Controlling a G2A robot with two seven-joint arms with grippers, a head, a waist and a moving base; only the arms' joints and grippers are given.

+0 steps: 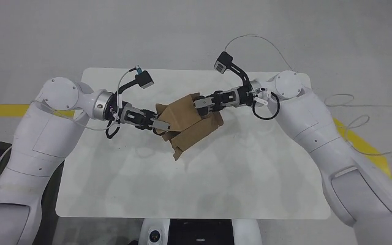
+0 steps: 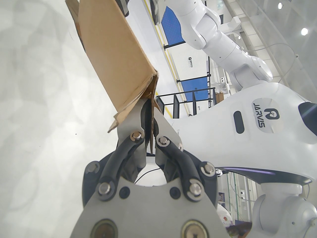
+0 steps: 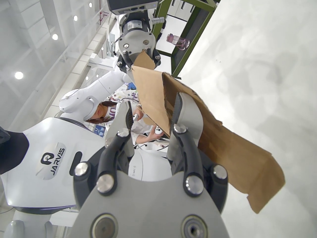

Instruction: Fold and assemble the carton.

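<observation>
Jaws: left gripper (image 2: 148, 115) pinches the brown corrugated carton (image 2: 111, 50) — right gripper (image 3: 154, 104) spread open.

A small dark brand logo (image 2: 190, 63) with one short line of lettering is standing on a white wall panel (image 2: 198, 50) in the room behind, showing past the carton (image 2: 111, 50) in the left wrist view. The lettering is running sideways there, between blue pegboard panels (image 2: 173, 25).
</observation>
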